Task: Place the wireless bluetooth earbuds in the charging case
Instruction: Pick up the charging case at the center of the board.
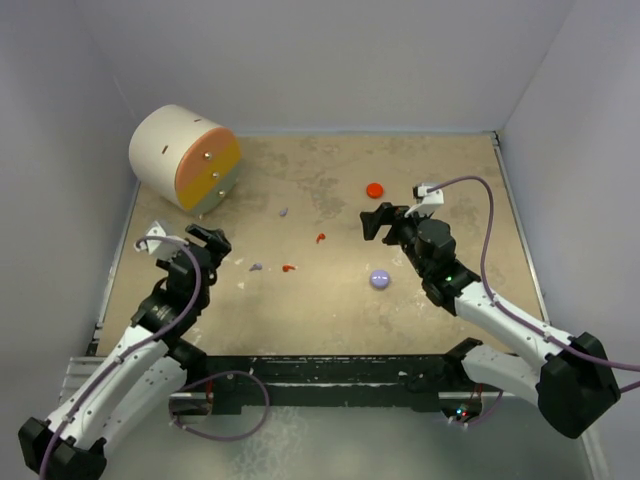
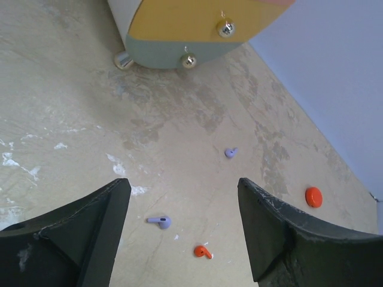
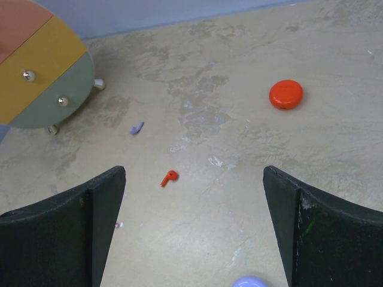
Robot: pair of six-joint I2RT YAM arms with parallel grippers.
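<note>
Four earbuds lie on the tan table between the arms: a lavender one (image 1: 284,212), a red one (image 1: 321,238), a lavender one (image 1: 257,267) and a red one (image 1: 289,268). The round red case (image 1: 375,189) and the round lavender case (image 1: 380,279) sit shut, right of them. My left gripper (image 1: 210,243) is open and empty, just left of the near lavender earbud (image 2: 160,222) and red earbud (image 2: 203,252). My right gripper (image 1: 373,222) is open and empty, above the table between the two cases, facing a red earbud (image 3: 169,177).
A white cylinder with orange, yellow and green drawer fronts (image 1: 185,158) lies at the back left. Grey walls close the table on three sides. The far lavender earbud (image 2: 230,152) and the red case (image 3: 285,94) show in the wrist views.
</note>
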